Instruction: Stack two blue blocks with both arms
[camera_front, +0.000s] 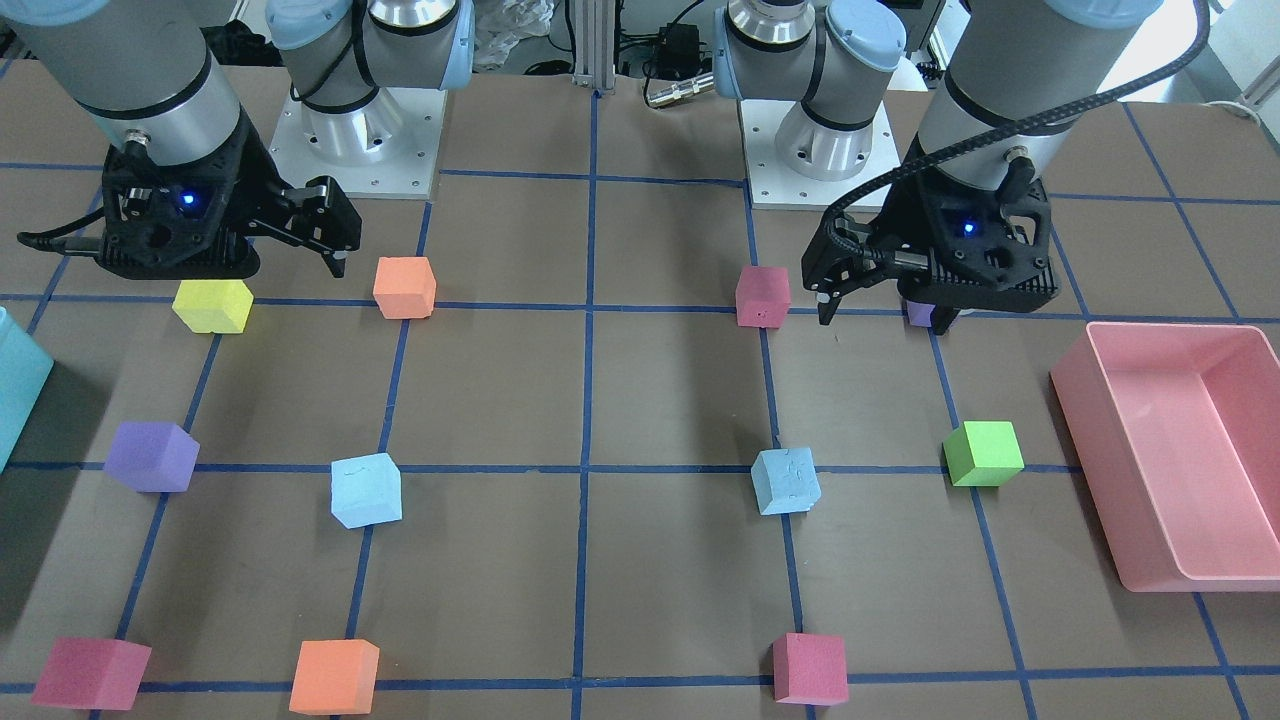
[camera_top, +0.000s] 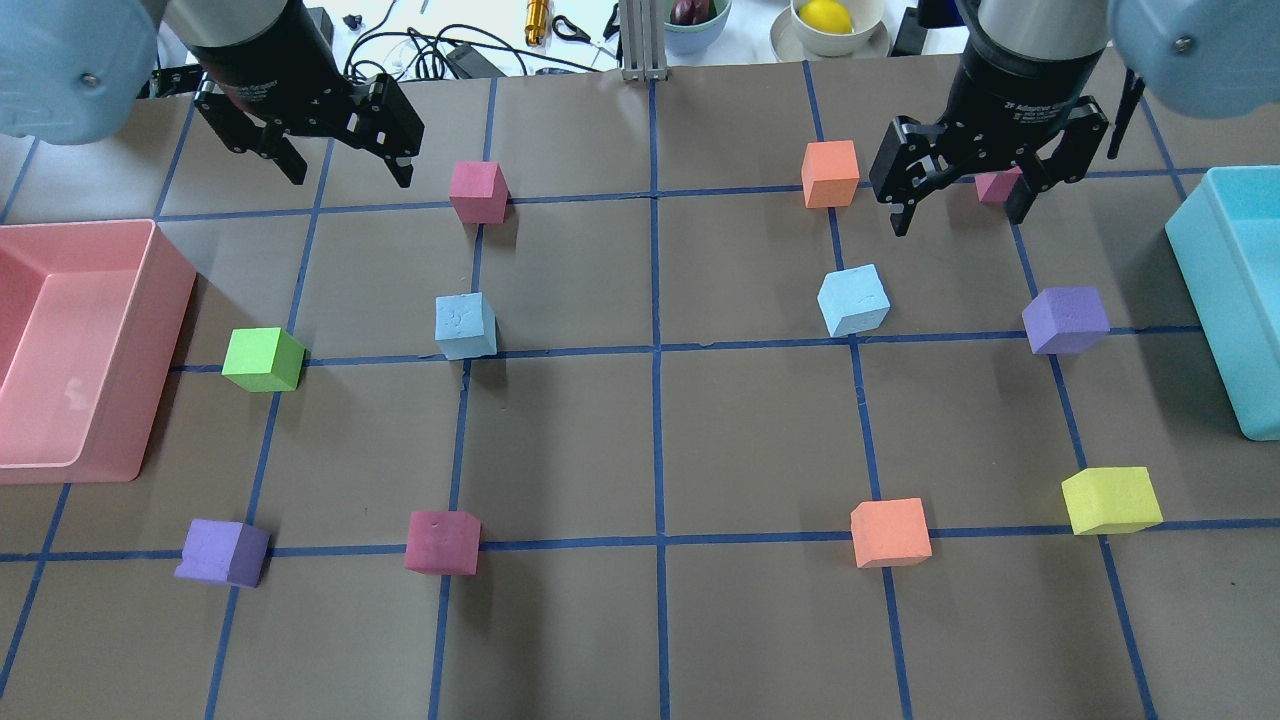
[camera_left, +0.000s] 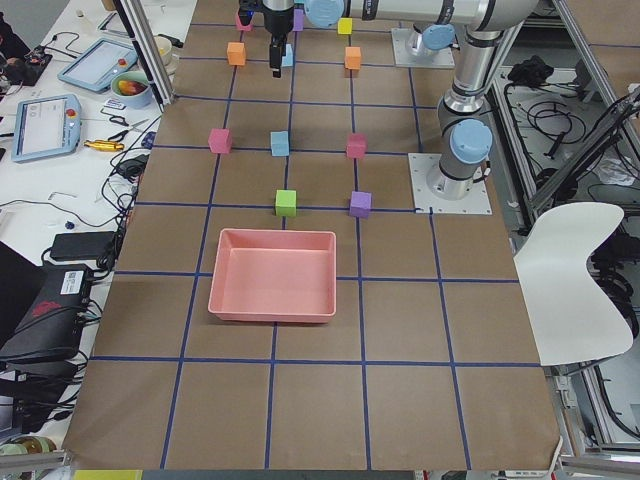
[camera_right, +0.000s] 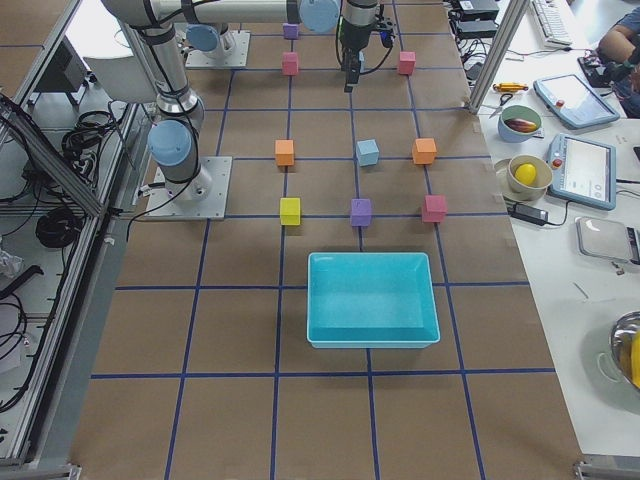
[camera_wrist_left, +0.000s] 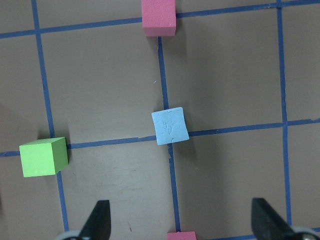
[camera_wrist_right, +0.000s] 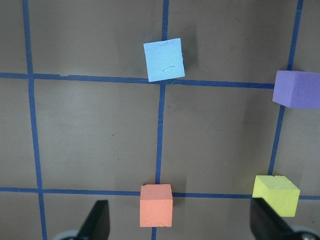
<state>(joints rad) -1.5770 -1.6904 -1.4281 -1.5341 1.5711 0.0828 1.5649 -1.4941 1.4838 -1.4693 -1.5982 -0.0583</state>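
Hanging released, left end effector (camera_top: 350, 180) and right end effector (camera_top: 960, 222) overlook pitted blue cubes (camera_top: 466, 326) (camera_top: 853, 300).

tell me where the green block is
In the overhead view the green block sits on the left side, just right of the pink bin, with a blue block further to its right.

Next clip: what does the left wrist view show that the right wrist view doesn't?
Left wrist only: a green cube, a top pink cube, a bottom pink cube and the left blue block.
Right wrist only: a purple cube, an orange cube, a yellow cube and the right blue block.
Shared: the tape-gridded table, one blue block lying ungrasped, and an open, empty gripper at the bottom edge, the left end effector and the right end effector.
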